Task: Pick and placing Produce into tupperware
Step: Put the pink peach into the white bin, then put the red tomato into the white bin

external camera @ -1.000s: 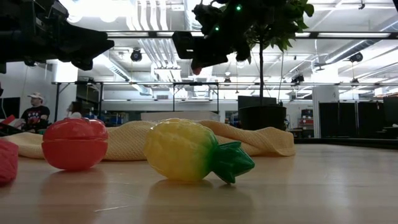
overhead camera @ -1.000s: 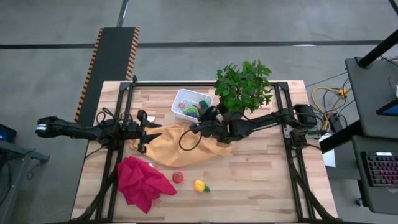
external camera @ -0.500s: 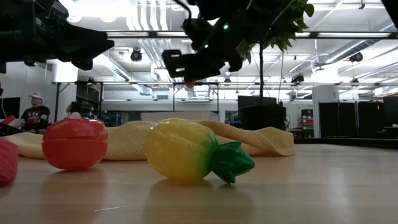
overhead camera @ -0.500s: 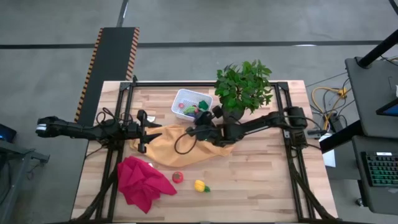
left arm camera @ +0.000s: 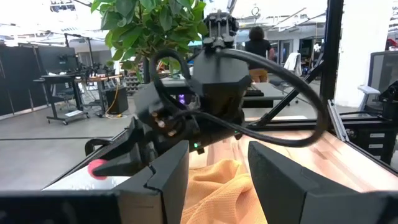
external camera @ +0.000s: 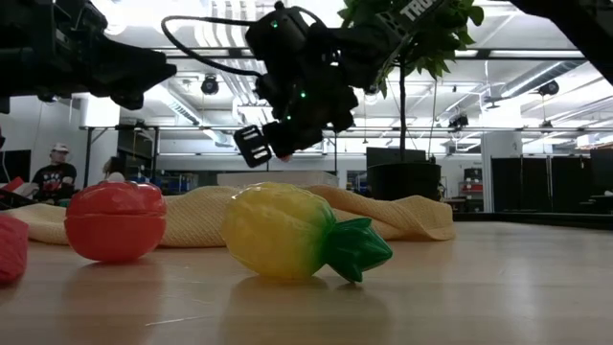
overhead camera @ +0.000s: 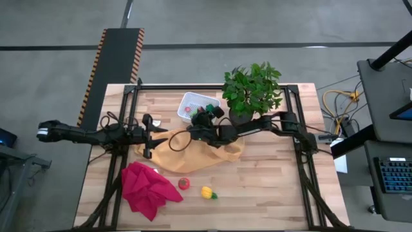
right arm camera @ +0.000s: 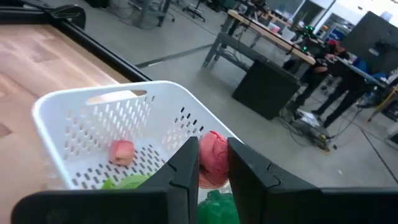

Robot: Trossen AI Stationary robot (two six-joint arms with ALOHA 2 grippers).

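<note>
My right gripper [right arm camera: 211, 163] is shut on a small pink piece of produce [right arm camera: 212, 155] and hangs over the near right part of the tupperware [overhead camera: 195, 103], a white perforated bin. In the bin lie another pink piece [right arm camera: 122, 151] and green pieces [right arm camera: 129, 182]. A red piece [overhead camera: 184, 183] and a yellow pineapple [overhead camera: 206, 192] lie on the table near the front. My left gripper [overhead camera: 152, 135] waits open at the table's left, above the edge of the orange cloth [overhead camera: 193, 154]. My right gripper pinches the pink piece [right arm camera: 213, 169] between its two fingers, with the piece's rounded top showing past the fingertips [right arm camera: 188, 155]. The fingers slant a little downward toward the bin. The piece is lifted clear, above the bin's inside.
A leafy potted plant [overhead camera: 252, 90] stands right beside the bin, at the far right. A crumpled red cloth [overhead camera: 147, 188] lies at the near left. Black frame rails [overhead camera: 302, 161] run along the table's sides.
My right gripper has come down and gone toward the table's left and far edge, ending over the bin. It has rolled a little on the way. The pink piece has stayed between its fingers throughout.
</note>
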